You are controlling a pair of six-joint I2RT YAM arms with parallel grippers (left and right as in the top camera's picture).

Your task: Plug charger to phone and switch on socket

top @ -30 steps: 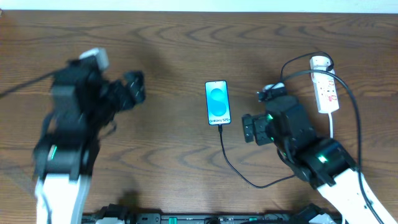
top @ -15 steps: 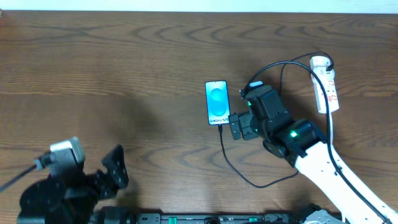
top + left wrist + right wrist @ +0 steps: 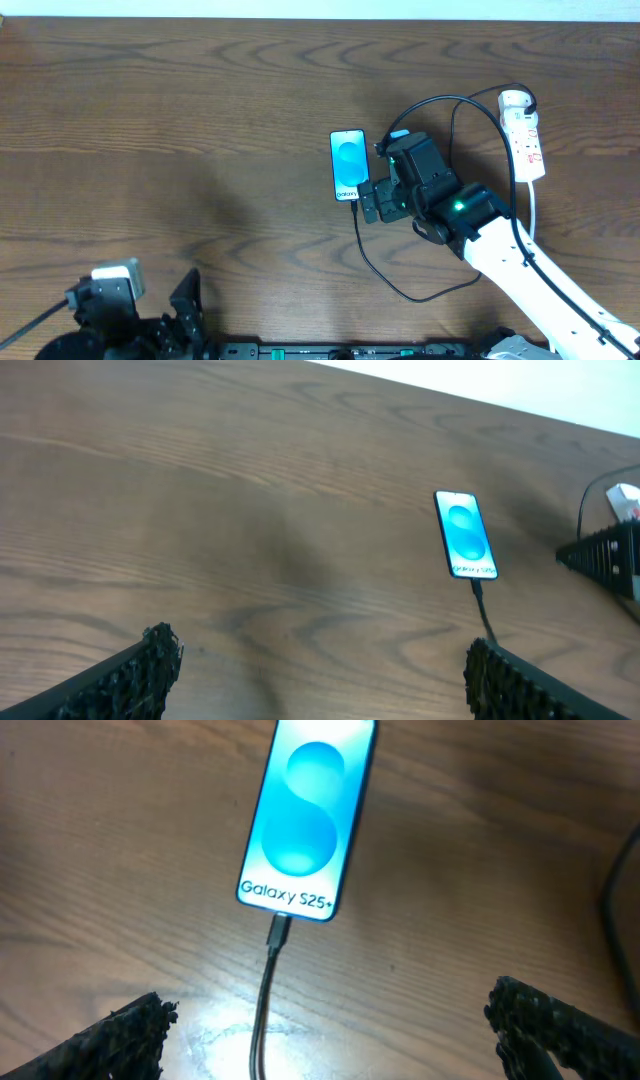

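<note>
The phone lies flat mid-table with its screen lit. The black charger cable has its tip in the phone's lower end. It loops toward the front, then right and up to the far end of the white socket. My right gripper is open just right of the phone's lower end. In the right wrist view its fingers straddle the cable below the phone without touching it. My left gripper is open and empty at the front left. Its wrist view shows the phone far ahead.
The socket's white cord runs toward the front, beside my right arm. The black cable arcs over the table behind my right arm. Bare wooden table fills the left and middle.
My left arm has pulled back from the mid-left table to the front-left edge. My right gripper has moved left and slightly back, up to the phone's lower end.
</note>
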